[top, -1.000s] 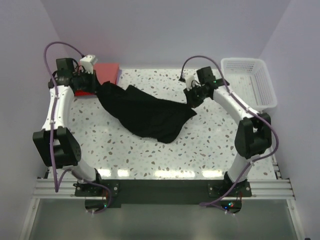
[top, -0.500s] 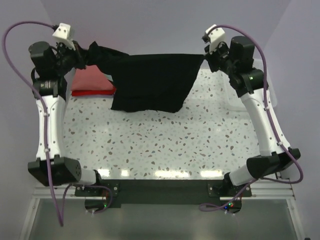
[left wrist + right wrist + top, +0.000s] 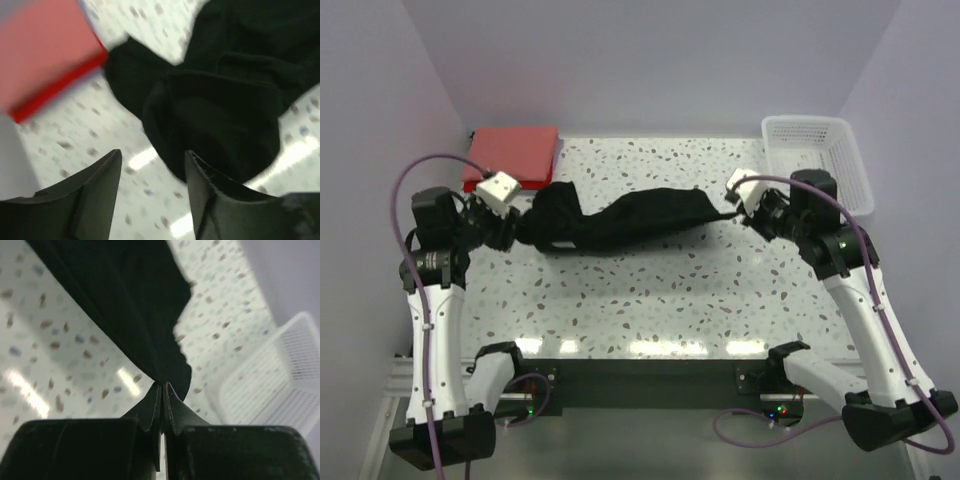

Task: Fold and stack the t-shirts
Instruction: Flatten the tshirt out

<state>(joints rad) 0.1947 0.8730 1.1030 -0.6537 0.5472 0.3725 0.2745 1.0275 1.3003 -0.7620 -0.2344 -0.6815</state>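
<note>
Black t-shirt laid bunched across the table.
Its right end was held by the clenched right pincer; the left pincer was parted, nothing grasped. 1 folded red stack was placed far-left.

Loose t-shirt lies centrally, folded stack behind left, basket behind right
</note>
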